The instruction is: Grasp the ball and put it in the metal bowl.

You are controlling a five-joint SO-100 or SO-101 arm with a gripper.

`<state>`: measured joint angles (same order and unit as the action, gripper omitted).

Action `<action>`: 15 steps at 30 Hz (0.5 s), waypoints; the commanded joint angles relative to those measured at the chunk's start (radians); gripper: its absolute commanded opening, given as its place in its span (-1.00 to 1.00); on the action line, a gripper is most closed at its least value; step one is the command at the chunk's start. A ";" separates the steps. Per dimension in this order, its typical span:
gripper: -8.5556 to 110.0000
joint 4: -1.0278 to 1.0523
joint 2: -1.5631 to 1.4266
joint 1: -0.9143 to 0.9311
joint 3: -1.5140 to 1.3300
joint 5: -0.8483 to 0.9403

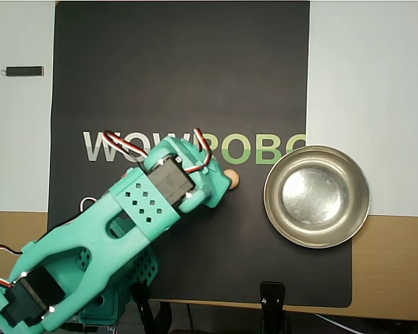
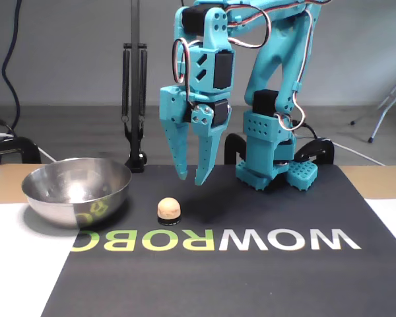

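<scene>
The small tan ball (image 2: 167, 209) rests on the black mat, just to the right of the bowl in the fixed view. In the overhead view the ball (image 1: 233, 179) peeks out from under the teal arm. The shiny metal bowl (image 2: 76, 189) stands empty at the left of the fixed view; the bowl (image 1: 316, 196) is at the right in the overhead view. My teal gripper (image 2: 190, 178) hangs above the mat, slightly behind and to the right of the ball, fingers pointing down and a little apart, holding nothing.
A black mat (image 1: 181, 83) with "WOWROBO" lettering covers the middle of the table. The arm's base (image 2: 272, 165) sits at the mat's far edge. A black clamp stand (image 2: 134, 105) rises behind the bowl. A small dark bar (image 1: 24, 71) lies at the overhead view's upper left.
</scene>
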<state>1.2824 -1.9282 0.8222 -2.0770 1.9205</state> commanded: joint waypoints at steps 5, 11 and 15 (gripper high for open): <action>-0.22 -0.005 -0.017 -0.002 0.003 -0.005; 0.00 -0.005 -0.017 0.000 0.003 -0.006; 0.01 -0.005 -0.014 0.020 0.003 0.000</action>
<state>1.2824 -1.9282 0.8314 -2.0770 1.9205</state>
